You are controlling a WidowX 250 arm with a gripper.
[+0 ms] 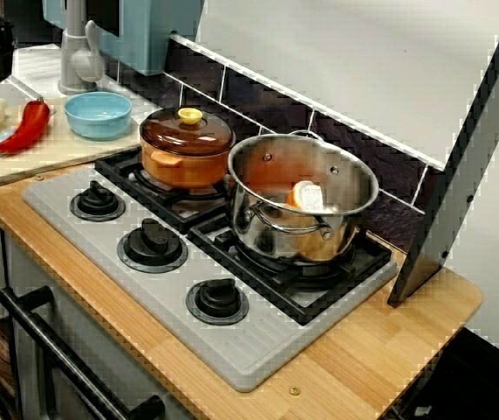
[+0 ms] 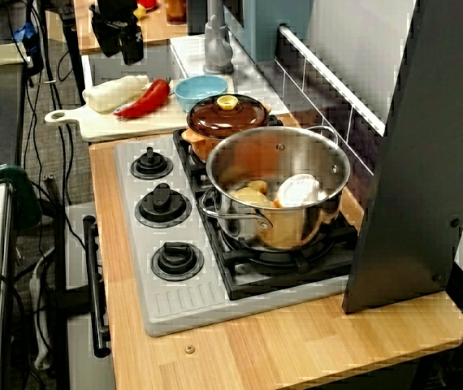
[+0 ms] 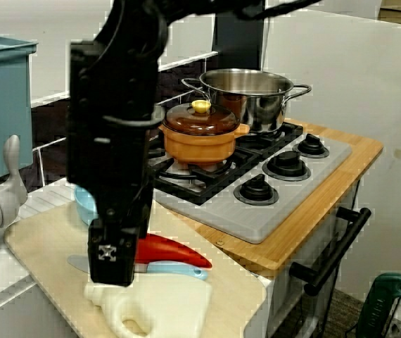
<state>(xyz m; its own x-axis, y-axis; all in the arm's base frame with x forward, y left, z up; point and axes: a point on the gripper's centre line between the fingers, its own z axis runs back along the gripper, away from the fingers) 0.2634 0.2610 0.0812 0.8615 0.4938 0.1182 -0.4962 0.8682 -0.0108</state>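
Gripper (image 3: 112, 276) hangs just over the white bottle (image 3: 155, 313) on the cutting board (image 3: 42, 236), red pepper (image 3: 176, 253) alongside at its right, both lying lengthwise left-to-right; finger gap, can't tell.

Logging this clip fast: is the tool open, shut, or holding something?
Tool: holding nothing, but open or shut cannot be told; jaw gap not visible, low over the white object on the cutting board.

3 views share the stove (image 1: 258, 350): 2 high from its front, 1 low across the cutting board (image 3: 46, 239)
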